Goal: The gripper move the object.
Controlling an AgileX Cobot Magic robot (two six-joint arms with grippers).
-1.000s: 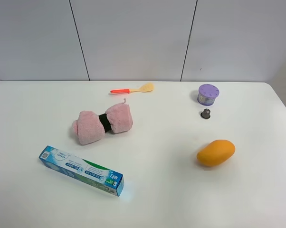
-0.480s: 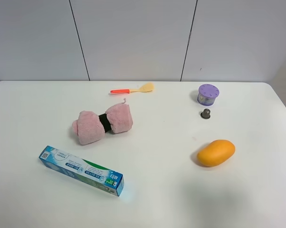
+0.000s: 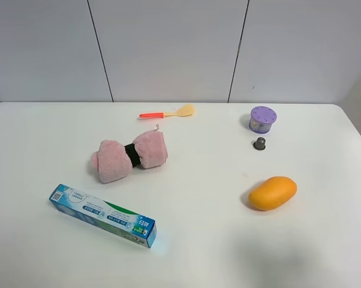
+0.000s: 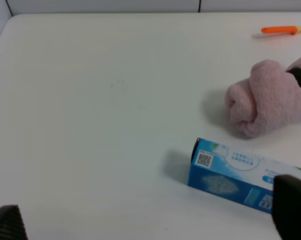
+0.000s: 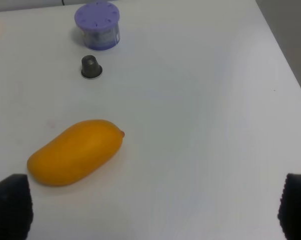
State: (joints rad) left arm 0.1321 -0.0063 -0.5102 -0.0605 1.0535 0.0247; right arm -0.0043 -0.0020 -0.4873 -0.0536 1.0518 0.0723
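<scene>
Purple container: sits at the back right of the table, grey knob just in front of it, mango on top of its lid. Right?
Not quite. The mango lies on the table, apart from the purple container and nearer the front than the grey knob. The exterior high view shows it.

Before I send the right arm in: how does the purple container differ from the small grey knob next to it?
The purple container is wider and squat, with a lilac dotted lid and clear sides; the grey knob is far smaller, dark and tapered. The knob sits nearer the mango. Both stand upright on the table, apart.
</scene>
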